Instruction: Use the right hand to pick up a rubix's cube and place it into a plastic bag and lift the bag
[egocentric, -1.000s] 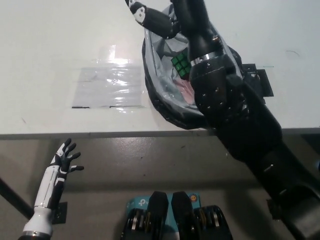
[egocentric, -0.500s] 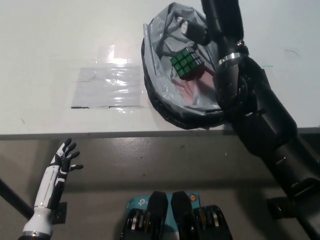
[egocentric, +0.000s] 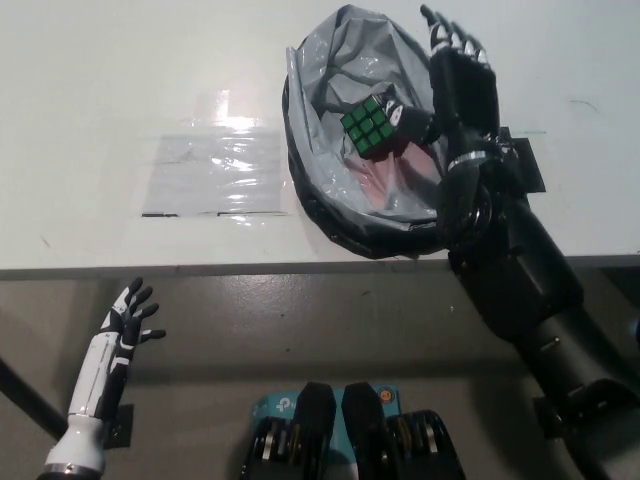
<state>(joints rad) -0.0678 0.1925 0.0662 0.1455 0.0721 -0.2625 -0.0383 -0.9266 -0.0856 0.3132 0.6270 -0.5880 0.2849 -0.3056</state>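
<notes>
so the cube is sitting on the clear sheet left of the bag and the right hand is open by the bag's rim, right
Not quite. The cube is not on the clear sheet; the head view shows it inside the bag. The rest holds: the right hand is open at the bag's right rim, fingers spread.

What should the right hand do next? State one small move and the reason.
Probably close the right hand on the plastic bag's rim beside it: the rubix's cube already lies inside, the hand is open at the bag's right edge, and only lifting remains.
</notes>
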